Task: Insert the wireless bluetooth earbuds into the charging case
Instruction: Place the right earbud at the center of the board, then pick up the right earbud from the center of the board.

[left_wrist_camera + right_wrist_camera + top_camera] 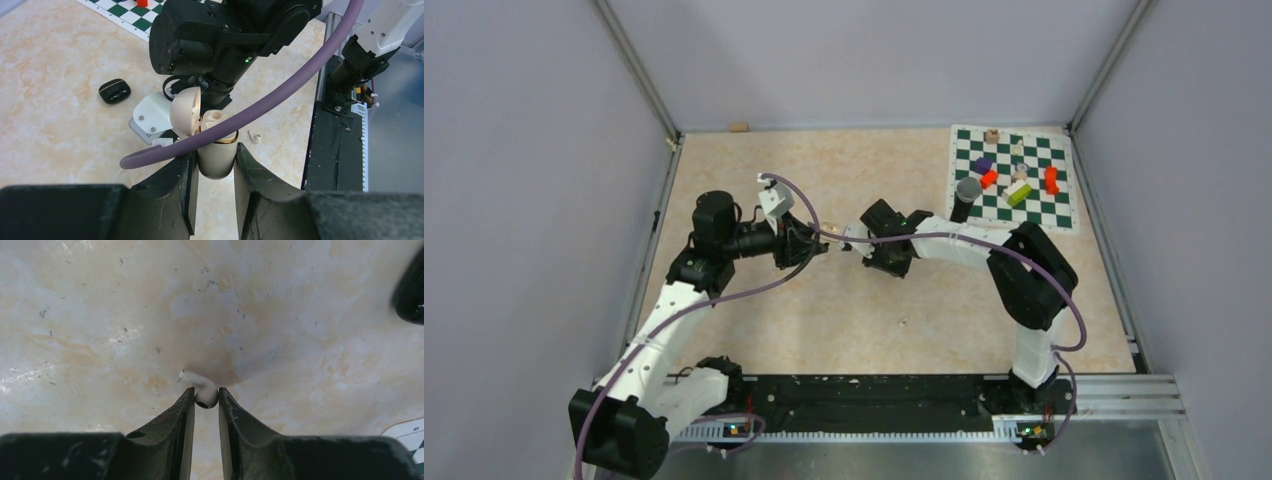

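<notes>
Right wrist: right end effector [206, 396] pinching whitish earbud [204, 389]; left wrist: left end effector [214, 153] clamping charging case [216, 162].

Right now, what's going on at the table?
The left gripper is shut on the whitish charging case, lid open. The right gripper, close beside it, pinches a whitish earbud. A second earbud lies loose on the table, and a black case sits apart.
</notes>
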